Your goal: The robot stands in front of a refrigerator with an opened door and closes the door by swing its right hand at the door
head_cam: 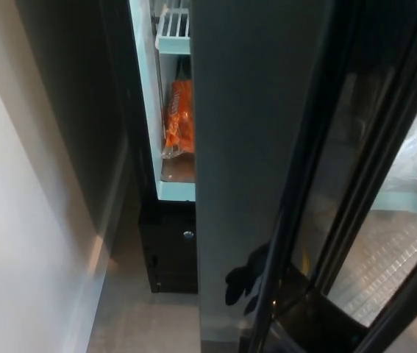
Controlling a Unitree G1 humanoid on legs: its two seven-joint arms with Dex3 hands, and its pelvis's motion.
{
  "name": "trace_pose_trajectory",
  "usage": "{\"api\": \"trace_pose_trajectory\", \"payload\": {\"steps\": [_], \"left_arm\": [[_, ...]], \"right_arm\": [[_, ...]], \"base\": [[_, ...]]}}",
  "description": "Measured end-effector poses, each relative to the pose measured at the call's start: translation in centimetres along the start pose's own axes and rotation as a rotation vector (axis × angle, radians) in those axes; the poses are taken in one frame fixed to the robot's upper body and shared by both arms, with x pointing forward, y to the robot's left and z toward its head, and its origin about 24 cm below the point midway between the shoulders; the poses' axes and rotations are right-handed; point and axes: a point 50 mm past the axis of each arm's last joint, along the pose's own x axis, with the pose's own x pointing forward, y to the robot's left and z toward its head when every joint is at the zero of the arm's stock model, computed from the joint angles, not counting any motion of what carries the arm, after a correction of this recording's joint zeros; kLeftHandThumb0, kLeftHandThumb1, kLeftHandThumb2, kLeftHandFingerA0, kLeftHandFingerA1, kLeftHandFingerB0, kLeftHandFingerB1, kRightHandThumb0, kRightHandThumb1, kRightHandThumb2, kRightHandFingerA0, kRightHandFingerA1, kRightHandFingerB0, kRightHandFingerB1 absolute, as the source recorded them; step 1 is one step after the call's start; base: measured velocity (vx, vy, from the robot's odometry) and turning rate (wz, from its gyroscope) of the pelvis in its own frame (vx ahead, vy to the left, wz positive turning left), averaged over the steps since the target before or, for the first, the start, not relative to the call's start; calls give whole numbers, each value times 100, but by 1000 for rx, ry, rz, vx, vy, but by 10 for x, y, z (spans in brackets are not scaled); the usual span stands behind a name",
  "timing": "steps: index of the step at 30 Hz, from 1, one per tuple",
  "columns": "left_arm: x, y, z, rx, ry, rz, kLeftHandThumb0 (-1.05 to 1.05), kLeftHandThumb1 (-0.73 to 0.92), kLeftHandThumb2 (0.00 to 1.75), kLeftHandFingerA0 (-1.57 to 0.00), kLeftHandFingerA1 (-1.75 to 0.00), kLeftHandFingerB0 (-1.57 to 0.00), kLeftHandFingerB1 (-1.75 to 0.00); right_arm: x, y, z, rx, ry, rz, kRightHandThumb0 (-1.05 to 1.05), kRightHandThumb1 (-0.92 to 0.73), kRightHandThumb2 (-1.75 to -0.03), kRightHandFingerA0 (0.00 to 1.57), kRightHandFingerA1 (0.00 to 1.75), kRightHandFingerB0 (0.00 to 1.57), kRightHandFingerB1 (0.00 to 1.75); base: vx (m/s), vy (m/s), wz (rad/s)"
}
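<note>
A: Across the middle stands the refrigerator door [245, 147], edge-on, partly open over the shelves [173, 29].

B: Rigid and heavy on its hinge, I'd judge; push the flat face.

A: Right hand [243, 283] low against it; fingers unclear. Left unseen.

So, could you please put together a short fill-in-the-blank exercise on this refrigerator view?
1. The packet on the refrigerator's shelf is ____ in colour.
2. The refrigerator door stands ____, leaving the interior visible.
3. The white rack sits ____ the packet.
4. The black hand shows near the door's ____ edge.

Missing words: orange; open; above; bottom
</note>
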Motion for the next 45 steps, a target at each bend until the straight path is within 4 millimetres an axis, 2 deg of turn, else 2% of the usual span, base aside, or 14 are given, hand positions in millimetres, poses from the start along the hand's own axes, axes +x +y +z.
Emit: {"api": "trace_pose_trajectory", "payload": {"steps": [9, 10, 15, 22, 23, 25, 30, 31, 41, 44, 45], "left_arm": [[3, 3, 8, 38, -80, 13, -68, 87, 67, -30, -32, -30, -30], [4, 4, 11, 43, -92, 15, -69, 88, 67, -30, -32, -30, -30], [6, 4, 14, 54, -111, 13, -69, 88, 67, -30, -32, -30, -30], [7, 2, 17, 49, -119, 11, -69, 87, 67, -31, -32, -31, -31], [7, 2, 17, 49, -120, 10, -70, 87, 67, -31, -32, -31, -31], [7, 1, 17, 47, -120, 10, -68, 86, 67, -30, -33, -32, -31], [7, 0, 17, 45, -118, 8, -67, 86, 66, -30, -33, -32, -31], [7, 0, 17, 45, -118, 8, -66, 85, 66, -31, -32, -33, -31], [7, -1, 17, 43, -117, 6, -68, 86, 66, -33, -34, -34, -32], [7, -1, 18, 43, -120, 7, -66, 86, 66, -32, -33, -34, -32], [8, -1, 18, 43, -121, 7, -66, 86, 67, -30, -32, -32, -32]], "right_arm": [[-4, -3, 0, -25, -76, -69, -65, -87, -67, 28, 31, 28, 30], [-6, -4, 0, -12, -86, -94, -62, -88, -67, 23, 29, 25, 30], [-20, -6, 10, 59, -188, -212, -57, -84, -66, 23, 29, 21, 28], [-37, -21, 47, 136, -398, -362, -57, -84, -66, 19, 30, 21, 29], [-39, -24, 52, 144, -424, -381, -54, -80, -64, 26, 32, 30, 31], [-45, -32, 68, 166, -499, -431, -58, -78, -63, 29, 33, 32, 32], [-57, -52, 97, 200, -636, -538, -66, -83, -66, 23, 36, 30, 32], [-59, -54, 99, 203, -650, -550, -64, -76, -63, 27, 32, 37, 33], [-98, -94, 150, 260, -909, -788, -61, -72, -63, 33, 34, 42, 33], [-110, -106, 164, 274, -992, -864, -57, -71, -62, 30, 33, 43, 34], [-119, -114, 173, 279, -1047, -916, -66, -73, -62, 26, 34, 37, 34]], "base": [[0, 0, 0], [0, 0, 0], [0, 0, 0], [0, 0, 0], [0, 0, 0], [0, 0, 0], [0, 0, 0], [0, 0, 0], [0, 0, 0], [0, 0, 0], [0, 0, 0]]}}
